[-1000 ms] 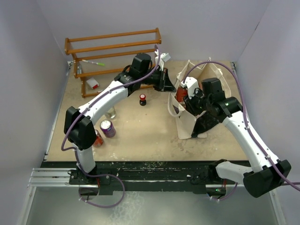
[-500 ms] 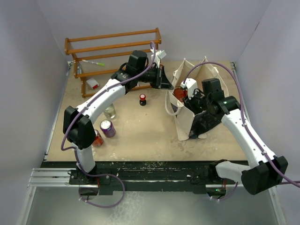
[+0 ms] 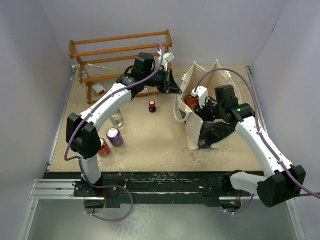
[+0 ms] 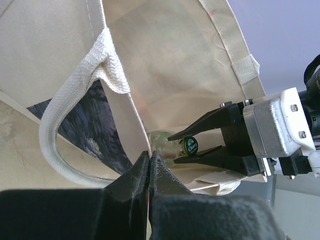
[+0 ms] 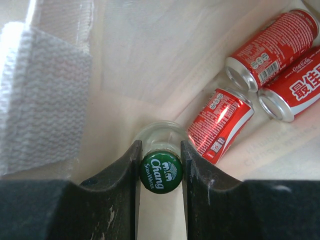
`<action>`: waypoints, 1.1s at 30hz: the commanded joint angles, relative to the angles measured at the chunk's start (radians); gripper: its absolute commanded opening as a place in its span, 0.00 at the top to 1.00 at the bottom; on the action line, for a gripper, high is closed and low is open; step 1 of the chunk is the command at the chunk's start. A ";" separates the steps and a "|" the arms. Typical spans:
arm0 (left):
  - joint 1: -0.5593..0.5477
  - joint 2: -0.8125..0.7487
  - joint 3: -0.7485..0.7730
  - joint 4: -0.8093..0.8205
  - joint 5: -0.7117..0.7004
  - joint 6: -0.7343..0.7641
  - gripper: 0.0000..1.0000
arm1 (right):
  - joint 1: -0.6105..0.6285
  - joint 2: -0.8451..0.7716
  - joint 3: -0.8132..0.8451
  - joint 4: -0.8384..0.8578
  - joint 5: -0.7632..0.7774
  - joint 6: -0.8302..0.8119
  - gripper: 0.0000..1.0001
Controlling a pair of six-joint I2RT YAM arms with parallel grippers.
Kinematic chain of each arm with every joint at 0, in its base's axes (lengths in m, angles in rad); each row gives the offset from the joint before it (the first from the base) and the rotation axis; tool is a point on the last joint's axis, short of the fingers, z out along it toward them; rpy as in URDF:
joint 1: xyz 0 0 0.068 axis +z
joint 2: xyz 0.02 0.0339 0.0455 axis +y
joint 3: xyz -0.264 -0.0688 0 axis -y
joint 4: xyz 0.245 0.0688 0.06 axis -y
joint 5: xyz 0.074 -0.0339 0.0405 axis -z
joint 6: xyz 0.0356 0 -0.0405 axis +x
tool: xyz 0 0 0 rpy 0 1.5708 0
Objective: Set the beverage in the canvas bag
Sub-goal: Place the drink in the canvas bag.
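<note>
**A:** What is closing the space in?

**B:** 3 plain walls are boxing it in: the left wall point(image 3: 30, 100), the far wall point(image 3: 150, 15) and the right wall point(image 3: 295, 75). All are showing a pale lilac-white.

**A:** And the furniture?

**B:** A tan table point(image 3: 160, 145) is filling the middle, its top showing white scuffs and stains. An orange-brown wooden rack point(image 3: 120, 37) is standing at the far left, its long rails running left to right along the far wall.

**A:** The near side?

**B:** A black strip point(image 3: 165, 177) is running along the table's near edge. An aluminium rail point(image 3: 50, 190) is sticking out at the near left, and a grey surface point(image 3: 165, 220) is showing below.

**A:** Light?

**B:** Soft, even light is falling everywhere, casting only faint shadows.
</note>
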 commanded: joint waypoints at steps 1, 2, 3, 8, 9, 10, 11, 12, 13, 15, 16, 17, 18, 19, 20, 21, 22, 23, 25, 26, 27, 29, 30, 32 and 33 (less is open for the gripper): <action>0.026 -0.093 -0.007 0.090 0.019 0.095 1.00 | 0.013 -0.028 0.002 -0.093 -0.166 -0.023 1.00; 0.024 -0.096 -0.014 0.090 0.022 0.114 1.00 | 0.013 -0.026 0.005 -0.097 -0.158 -0.040 1.00; 0.023 -0.097 -0.018 0.090 0.025 0.132 1.00 | 0.012 -0.024 0.006 -0.104 -0.146 -0.044 1.00; 0.022 -0.112 -0.053 0.112 0.065 0.177 1.00 | 0.011 -0.031 0.032 -0.027 -0.063 -0.004 0.81; 0.022 -0.116 -0.059 0.119 0.075 0.182 0.98 | 0.012 -0.033 0.047 -0.016 -0.060 -0.001 0.74; 0.023 -0.117 -0.062 0.127 0.092 0.185 0.92 | 0.011 -0.034 0.063 -0.004 -0.062 0.005 0.69; 0.024 -0.119 -0.063 0.131 0.103 0.192 0.86 | 0.011 -0.034 0.081 0.005 -0.065 0.013 0.64; 0.023 -0.122 -0.061 0.134 0.112 0.200 0.78 | 0.012 -0.034 0.099 0.009 -0.062 0.018 0.58; 0.024 -0.125 -0.057 0.134 0.120 0.212 0.70 | 0.012 -0.033 0.117 0.018 -0.059 0.028 0.54; 0.030 -0.129 -0.044 0.125 0.132 0.238 0.57 | 0.012 -0.032 0.152 0.038 -0.054 0.047 0.47; 0.033 -0.131 -0.037 0.121 0.139 0.250 0.52 | 0.011 -0.030 0.169 0.041 -0.049 0.050 0.43; 0.039 -0.133 -0.030 0.116 0.146 0.259 0.47 | 0.013 -0.029 0.185 0.045 -0.044 0.056 0.40; 0.044 -0.137 -0.025 0.110 0.152 0.269 0.43 | 0.011 -0.027 0.201 0.051 -0.038 0.062 0.38; 0.050 -0.142 -0.019 0.104 0.155 0.279 0.39 | 0.012 -0.026 0.216 0.054 -0.030 0.065 0.37; 0.059 -0.148 -0.015 0.097 0.160 0.288 0.35 | 0.011 -0.025 0.233 0.058 -0.019 0.066 0.36; 0.071 -0.154 -0.012 0.089 0.164 0.297 0.33 | 0.012 -0.024 0.251 0.063 -0.004 0.065 0.35; 0.089 -0.163 -0.010 0.077 0.165 0.305 0.30 | 0.011 -0.025 0.267 0.071 0.015 0.064 0.35; 0.106 -0.173 -0.011 0.065 0.164 0.322 0.28 | 0.011 -0.025 0.285 0.081 0.034 0.065 0.35; 0.145 -0.202 -0.019 0.035 0.147 0.356 0.24 | 0.012 -0.025 0.316 0.104 0.063 0.065 0.34; 0.167 -0.216 -0.024 0.013 0.128 0.376 0.22 | 0.012 -0.026 0.336 0.118 0.073 0.071 0.34; 0.187 -0.232 -0.030 -0.004 0.111 0.392 0.21 | 0.013 -0.025 0.350 0.129 0.085 0.076 0.34; 0.234 -0.263 -0.055 -0.022 0.082 0.407 0.19 | 0.013 -0.020 0.376 0.167 0.092 0.066 0.33; 0.255 -0.279 -0.067 -0.024 0.073 0.409 0.19 | 0.013 -0.013 0.387 0.176 0.079 0.076 0.33; 0.299 -0.306 -0.095 -0.038 0.042 0.409 0.18 | 0.013 0.005 0.410 0.181 0.045 0.097 0.31; 0.323 -0.319 -0.109 -0.046 0.021 0.409 0.18 | 0.014 0.014 0.418 0.183 0.023 0.102 0.28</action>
